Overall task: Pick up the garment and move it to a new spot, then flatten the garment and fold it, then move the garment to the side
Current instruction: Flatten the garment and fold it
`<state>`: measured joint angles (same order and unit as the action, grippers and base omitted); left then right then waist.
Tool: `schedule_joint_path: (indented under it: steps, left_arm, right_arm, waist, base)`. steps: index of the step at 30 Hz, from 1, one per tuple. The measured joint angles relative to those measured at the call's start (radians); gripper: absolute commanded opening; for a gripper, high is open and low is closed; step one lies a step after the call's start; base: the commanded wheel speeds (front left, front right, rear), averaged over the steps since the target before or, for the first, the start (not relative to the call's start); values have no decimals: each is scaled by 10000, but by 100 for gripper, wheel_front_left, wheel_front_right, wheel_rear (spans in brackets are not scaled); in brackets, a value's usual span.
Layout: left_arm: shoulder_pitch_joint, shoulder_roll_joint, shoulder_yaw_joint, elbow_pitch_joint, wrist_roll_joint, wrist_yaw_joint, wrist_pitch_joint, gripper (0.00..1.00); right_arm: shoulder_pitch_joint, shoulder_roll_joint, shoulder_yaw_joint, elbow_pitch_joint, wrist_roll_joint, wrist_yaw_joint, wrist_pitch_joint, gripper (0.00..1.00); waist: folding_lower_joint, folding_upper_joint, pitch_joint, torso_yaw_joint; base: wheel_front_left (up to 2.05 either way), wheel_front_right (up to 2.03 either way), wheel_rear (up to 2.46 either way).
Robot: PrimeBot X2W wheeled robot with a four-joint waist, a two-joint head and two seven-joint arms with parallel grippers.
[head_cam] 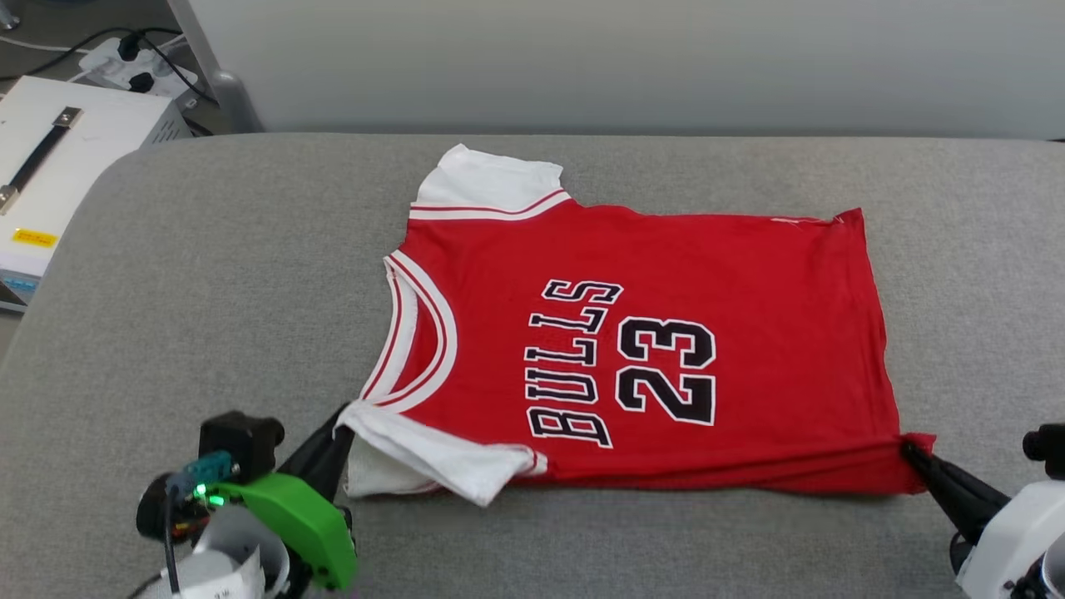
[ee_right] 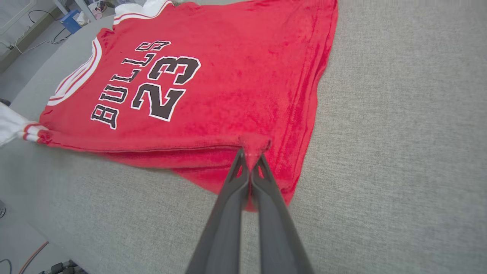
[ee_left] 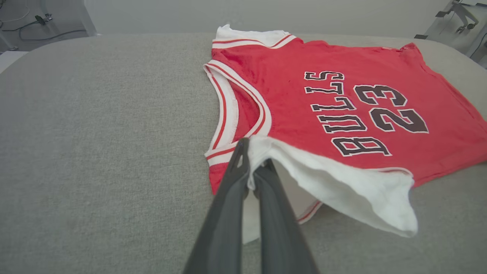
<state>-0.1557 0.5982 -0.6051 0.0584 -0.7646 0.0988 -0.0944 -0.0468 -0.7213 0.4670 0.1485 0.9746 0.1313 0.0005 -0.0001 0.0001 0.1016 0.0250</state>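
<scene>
The garment (head_cam: 691, 274) is a red T-shirt with white sleeves and black "BULLS 23" lettering, spread on the grey padded table (head_cam: 208, 274) with its collar toward the left. My left gripper (head_cam: 339, 429) is shut on the near white sleeve at the shoulder, and that sleeve (ee_left: 354, 190) droops forward, lifted slightly. My right gripper (head_cam: 908, 449) is shut on the near hem corner, pinching red cloth (ee_right: 255, 146) and pulling the near edge taut into a raised fold. The far sleeve (head_cam: 491, 179) lies flat. The same garment (ee_left: 342, 76) fills the upper right of the left wrist view.
A white box with a black handle (head_cam: 50, 150) stands off the table's left edge, with cables and a power strip (head_cam: 133, 58) behind it. A pale wall (head_cam: 632, 58) runs along the table's far side. Bare grey table surface lies left and right of the shirt.
</scene>
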Motion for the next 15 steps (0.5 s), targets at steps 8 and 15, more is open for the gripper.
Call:
schedule_joint_path:
  steps: [8, 15]
  left_arm:
    - [-2529, -167, -59, 1336, 500, -957, 259, 0]
    - [-4291, -487, -257, 3229, 646, -1691, 380, 0]
  right_arm:
    - [-1054, 316, -380, -61, -150, 0, 466, 0]
    - [-2011, 531, -328, 244, -265, 0, 834, 0]
  waist:
    - [1, 0, 825, -234]
    - [1, 0, 1492, -392]
  base:
    - [0, 0, 0]
    - [0, 0, 0]
